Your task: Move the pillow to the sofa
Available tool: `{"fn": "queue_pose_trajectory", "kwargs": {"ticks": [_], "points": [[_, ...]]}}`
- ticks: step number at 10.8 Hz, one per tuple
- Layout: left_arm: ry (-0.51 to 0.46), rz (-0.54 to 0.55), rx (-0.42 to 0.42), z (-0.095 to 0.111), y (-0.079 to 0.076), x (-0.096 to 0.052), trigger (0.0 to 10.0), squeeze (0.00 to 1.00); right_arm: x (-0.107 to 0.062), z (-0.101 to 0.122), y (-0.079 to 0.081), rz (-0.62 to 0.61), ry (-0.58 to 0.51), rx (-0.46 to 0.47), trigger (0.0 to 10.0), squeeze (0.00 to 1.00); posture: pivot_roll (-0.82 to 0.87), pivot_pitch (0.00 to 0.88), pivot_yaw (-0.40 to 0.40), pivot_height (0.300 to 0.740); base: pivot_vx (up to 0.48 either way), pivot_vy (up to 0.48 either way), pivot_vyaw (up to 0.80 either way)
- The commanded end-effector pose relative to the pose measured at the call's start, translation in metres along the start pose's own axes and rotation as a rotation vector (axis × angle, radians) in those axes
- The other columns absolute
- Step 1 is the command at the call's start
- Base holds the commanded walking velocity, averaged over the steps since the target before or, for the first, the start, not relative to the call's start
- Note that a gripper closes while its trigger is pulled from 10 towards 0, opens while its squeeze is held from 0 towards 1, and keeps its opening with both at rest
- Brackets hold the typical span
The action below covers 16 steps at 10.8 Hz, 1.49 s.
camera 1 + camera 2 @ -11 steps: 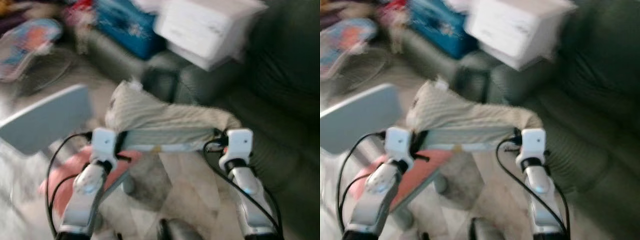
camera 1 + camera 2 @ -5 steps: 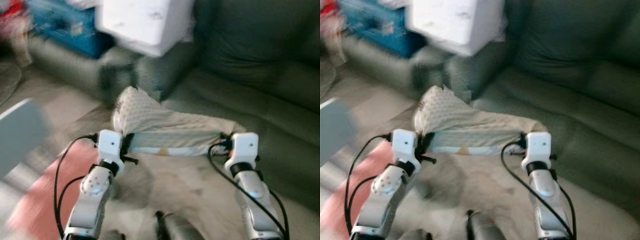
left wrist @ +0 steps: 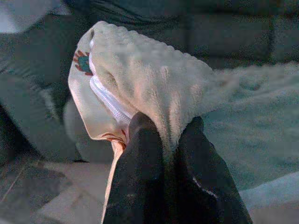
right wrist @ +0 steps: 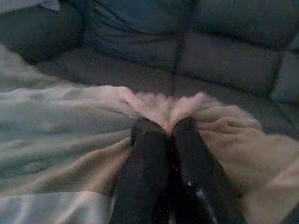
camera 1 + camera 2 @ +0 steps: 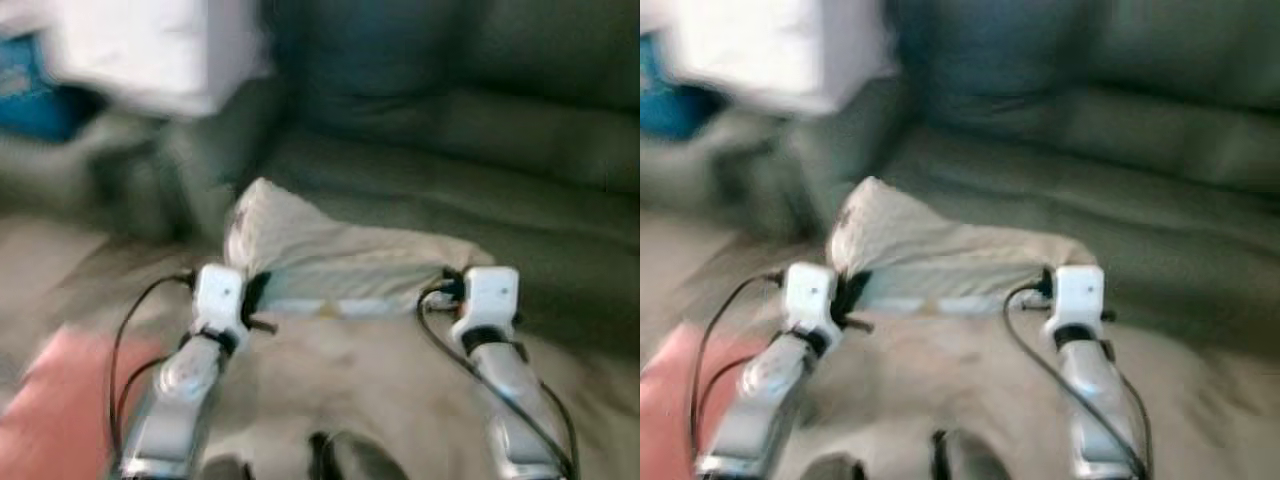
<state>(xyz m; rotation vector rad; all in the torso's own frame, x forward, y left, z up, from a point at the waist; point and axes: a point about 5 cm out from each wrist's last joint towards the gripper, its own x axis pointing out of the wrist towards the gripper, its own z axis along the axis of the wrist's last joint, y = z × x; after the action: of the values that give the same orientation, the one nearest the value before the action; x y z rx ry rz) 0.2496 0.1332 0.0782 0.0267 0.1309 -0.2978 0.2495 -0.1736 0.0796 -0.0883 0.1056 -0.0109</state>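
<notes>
A cream, nubbly pillow (image 5: 340,255) with a white zip hangs stretched between my two arms, above the floor just in front of the dark green sofa (image 5: 480,130). My left gripper (image 3: 166,133) is shut on the pillow's (image 3: 149,74) left corner, the fabric pinched between its black fingers. My right gripper (image 4: 168,130) is shut on the pillow's (image 4: 70,116) right edge. In the eye views the white wrist housings hide the fingers, and the picture is blurred.
A white box (image 5: 150,50) sits on the sofa's left end, with something blue (image 5: 30,90) beside it. A pinkish-red chair seat stands above the pale floor at the lower left. The sofa seat (image 5: 1120,220) stretches across the right.
The whole view has swung: the sofa now lies straight ahead, the white box has slid left, and the grey board has left the picture. Both grippers still hold the pillow.
</notes>
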Motion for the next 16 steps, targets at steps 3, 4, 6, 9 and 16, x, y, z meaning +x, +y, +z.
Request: {"fn": "queue_pose_trajectory", "kwargs": {"ticks": [3,4,6,9,16], "points": [[-0.036,-0.006,-0.015,0.0081,-0.0034,0.0017,10.0,0.0,0.001,0.0057,-0.0047,-0.013,-0.021,-0.005,10.0,0.0,-0.06,0.11,-0.053,0.74,0.0,0.0,-0.8],[-0.036,-0.01,-0.018,0.008,-0.0046,0.0021,10.0,0.0,0.0017,0.0064,-0.005,-0.013,-0.025,-0.004,10.0,0.0,-0.06,0.113,-0.053,0.74,0.0,0.0,-0.8],[-0.035,-0.012,-0.021,0.0081,-0.006,0.0027,10.0,0.0,0.0022,0.0074,-0.005,-0.012,-0.03,-0.001,10.0,0.0,-0.06,0.114,-0.052,0.74,0.0,-0.242,-0.24],[-0.035,-0.016,-0.019,0.0084,-0.0058,0.004,10.0,0.0,0.0032,0.0098,-0.0013,0.004,-0.044,0.004,10.0,0.0,-0.06,0.114,-0.05,0.74,0.0,-0.241,0.0],[-0.031,-0.023,-0.009,0.0088,-0.006,0.0044,10.0,0.0,0.0036,0.0095,0.0028,0.012,-0.048,0.01,10.0,0.0,-0.06,0.118,-0.043,0.74,0.0,-0.261,0.0]]}}
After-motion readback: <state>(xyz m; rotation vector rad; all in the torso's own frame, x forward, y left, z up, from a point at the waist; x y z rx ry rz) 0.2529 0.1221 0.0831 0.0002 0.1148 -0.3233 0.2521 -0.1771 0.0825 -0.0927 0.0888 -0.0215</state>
